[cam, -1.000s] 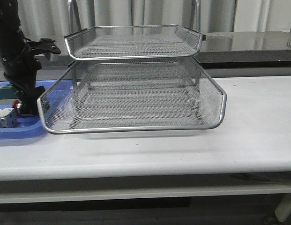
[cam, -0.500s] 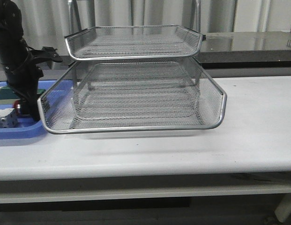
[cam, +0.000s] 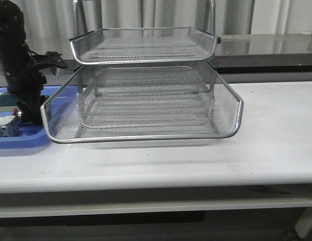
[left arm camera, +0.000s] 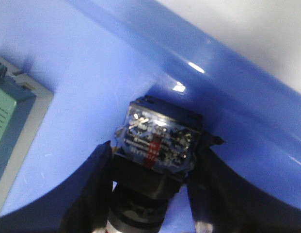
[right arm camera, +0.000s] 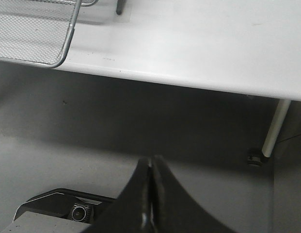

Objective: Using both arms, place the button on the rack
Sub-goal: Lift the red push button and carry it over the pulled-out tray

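Note:
In the left wrist view the button (left arm camera: 157, 141) shows its clear rear block and black body, just over the floor of the blue tray (left arm camera: 92, 63). My left gripper (left arm camera: 157, 146) is shut on it, a dark finger (left arm camera: 94, 184) pressed on each side. From the front, the left arm reaches down into the tray beside the rack's left edge, and the button's red head (cam: 15, 111) peeks out by the gripper (cam: 25, 118). The silver wire rack (cam: 145, 136) stands mid-table. My right gripper (right arm camera: 151, 162) is shut and empty, hanging out past the table edge over the floor.
A green block (left arm camera: 9, 114) lies in the blue tray (cam: 20, 143) near the button, and a white block (cam: 6, 128) sits at the tray's front. A corner of the rack (right arm camera: 63, 53) and a table leg (right arm camera: 271, 131) show in the right wrist view.
The left arm has come down a little over the tray. The rack has not moved.

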### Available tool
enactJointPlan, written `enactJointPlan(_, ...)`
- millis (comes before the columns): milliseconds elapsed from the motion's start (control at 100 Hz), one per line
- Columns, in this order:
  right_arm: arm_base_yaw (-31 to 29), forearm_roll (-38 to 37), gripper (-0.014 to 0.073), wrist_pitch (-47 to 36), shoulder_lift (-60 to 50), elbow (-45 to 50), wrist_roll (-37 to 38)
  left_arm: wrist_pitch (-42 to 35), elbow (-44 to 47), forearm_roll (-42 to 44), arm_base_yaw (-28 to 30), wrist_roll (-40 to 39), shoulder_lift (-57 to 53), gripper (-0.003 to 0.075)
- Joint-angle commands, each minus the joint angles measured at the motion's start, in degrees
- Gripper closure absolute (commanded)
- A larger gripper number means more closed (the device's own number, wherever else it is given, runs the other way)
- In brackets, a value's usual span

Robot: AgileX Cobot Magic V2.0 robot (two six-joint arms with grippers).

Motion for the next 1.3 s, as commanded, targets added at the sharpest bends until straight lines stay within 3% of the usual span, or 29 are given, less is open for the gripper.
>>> enactJointPlan(0,-0.2,-0.4,0.0661,-3.2,0.0,-1.9,-0.3,1.5,-3.0,0.8,-0.3,-0.3,-3.1,0.0741)
enactJointPlan(380,-0.2,-0.4,0.0661,-3.2,0.0,-1.9,-0.3,19.3,-19.6,0.8,-0.2,-3.9,-3.3,0.0741)
enactJointPlan(1010,-0.2,-0.4,0.0661,-3.2,0.0,-1.9,-0.3,19.3,-20.9,2.1,-1.0,-16.8,-21.0,0.0741)
enactJointPlan(1290,-0.2,-0.4,0.0661,-3.2,0.0,-1.9,-0.3,19.3,-16.2,1.7,-6.2,-18.3,-32.4,0.0741)
